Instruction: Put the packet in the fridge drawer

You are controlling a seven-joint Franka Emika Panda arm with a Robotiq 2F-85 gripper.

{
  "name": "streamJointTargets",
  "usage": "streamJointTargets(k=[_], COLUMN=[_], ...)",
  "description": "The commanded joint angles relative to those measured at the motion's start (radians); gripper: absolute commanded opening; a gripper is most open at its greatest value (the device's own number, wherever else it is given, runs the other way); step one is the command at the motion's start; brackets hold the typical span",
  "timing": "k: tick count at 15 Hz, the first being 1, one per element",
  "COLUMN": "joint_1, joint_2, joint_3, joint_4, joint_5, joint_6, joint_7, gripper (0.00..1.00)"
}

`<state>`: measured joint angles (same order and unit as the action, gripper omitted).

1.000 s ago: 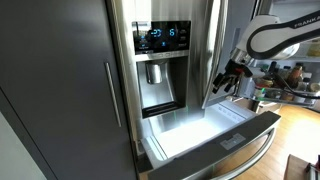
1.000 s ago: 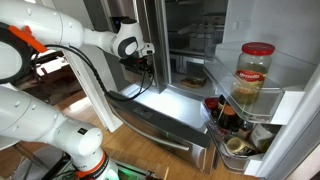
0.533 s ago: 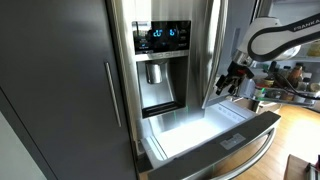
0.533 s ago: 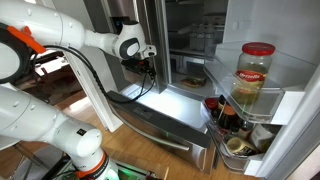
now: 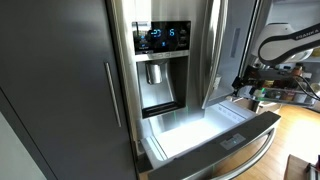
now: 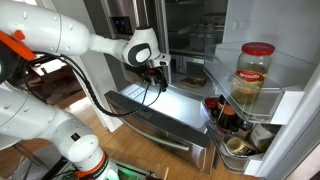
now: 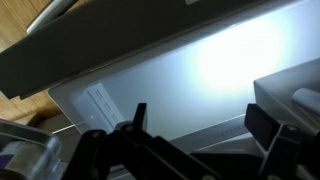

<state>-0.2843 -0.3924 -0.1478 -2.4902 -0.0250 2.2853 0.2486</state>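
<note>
The fridge drawer (image 5: 205,130) is pulled out, its white inside lit; it also shows in an exterior view (image 6: 165,105) and fills the wrist view (image 7: 200,70). My gripper (image 5: 244,83) hangs above the drawer's right end in an exterior view, and over the drawer by the open fridge (image 6: 159,74). In the wrist view my gripper (image 7: 200,120) is open, with only white drawer floor between the dark fingers (image 7: 139,115). A small pale flat rectangle (image 7: 102,100) lies near the drawer's edge; I cannot tell whether it is the packet. A similar pale patch (image 5: 232,141) shows at the drawer's front.
The steel door with the dispenser panel (image 5: 160,60) stands above the drawer. The open door's shelves hold a red-lidded jar (image 6: 254,75) and bottles (image 6: 225,115). Fridge shelves (image 6: 195,40) lie behind the gripper. My own robot arm (image 6: 40,110) stands nearby.
My gripper has moved sideways over the drawer, to the right in both exterior views and a little lower. The drawer has not moved.
</note>
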Motion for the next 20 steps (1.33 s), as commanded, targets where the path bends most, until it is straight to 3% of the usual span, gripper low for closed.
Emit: streamJointTargets(k=[1, 5, 6, 14, 17, 20], joint_1=[-0.043, -0.052, -0.047, -0.045, -0.082, -0.075], joint_2=[0.068, 0.156, 0.101, 0.152, 0.266, 0.382], joint_3=[-0.001, -0.006, -0.004, -0.007, 0.019, -0.001], joint_4=[0.008, 0.044, 0.017, 0.045, 0.108, 0.189], joint_5=[0.003, 0.064, 0.030, 0.051, -0.015, -0.040], joint_6=[0.132, 0.288, 0.234, 0.280, 0.345, 0.410], joint_7=[0.143, 0.283, 0.227, 0.276, 0.434, 0.582], gripper=[1.00, 1.00, 1.00, 1.00, 1.00, 1.00])
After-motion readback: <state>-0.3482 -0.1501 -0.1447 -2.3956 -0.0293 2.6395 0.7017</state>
